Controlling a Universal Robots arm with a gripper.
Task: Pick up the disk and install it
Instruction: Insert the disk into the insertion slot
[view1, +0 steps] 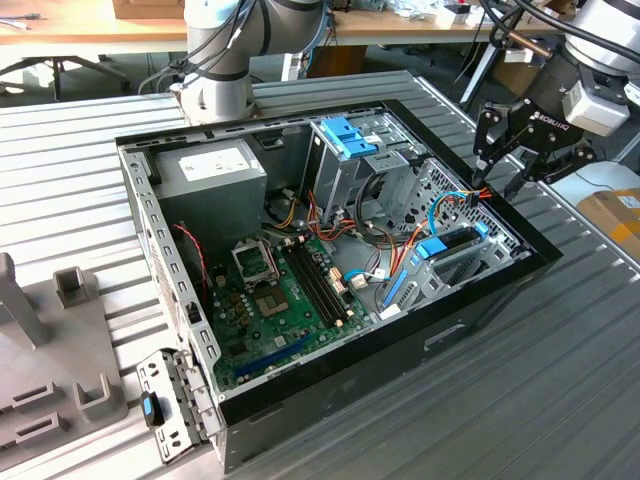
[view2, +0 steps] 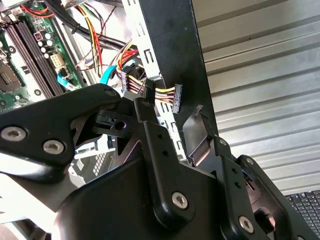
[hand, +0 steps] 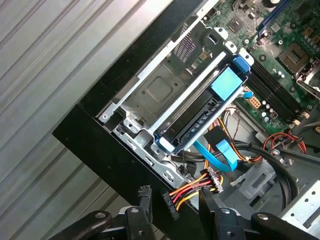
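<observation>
The gripper (view1: 497, 183) is hovering over the corner of the open computer case at the exterior view's right, with its jaws standing apart and gripping nothing. In the first wrist view its fingertips (hand: 145, 194) are straddling a loose black connector (hand: 171, 206) on red, yellow and black wires, and seem to be touching neither side of it. The disk (hand: 197, 124) is not in the claw. It is lying in the low metal cage (hand: 155, 90) just inside that corner, with its light-blue bracket showing at the end facing the motherboard (view1: 290, 290), and it is showing there in the exterior view too (view1: 452, 243). Judging by that, the carrying and seating are looking done, though whether the bracket is fully latched is not showing. The cabling is looking unfinished, since the connector is hanging free, and I cannot tell whether the flat blue cable (hand: 220, 156) beside the disk is plugged in. Right under the claw the black case rim (hand: 100, 145) and the cage's thin sheet-metal edges are leaving little clearance, and the wire bundle is crowding the inward side. Outward, the ribbed metal table (view1: 560, 380) is offering open room, as is the space above the case.
</observation>
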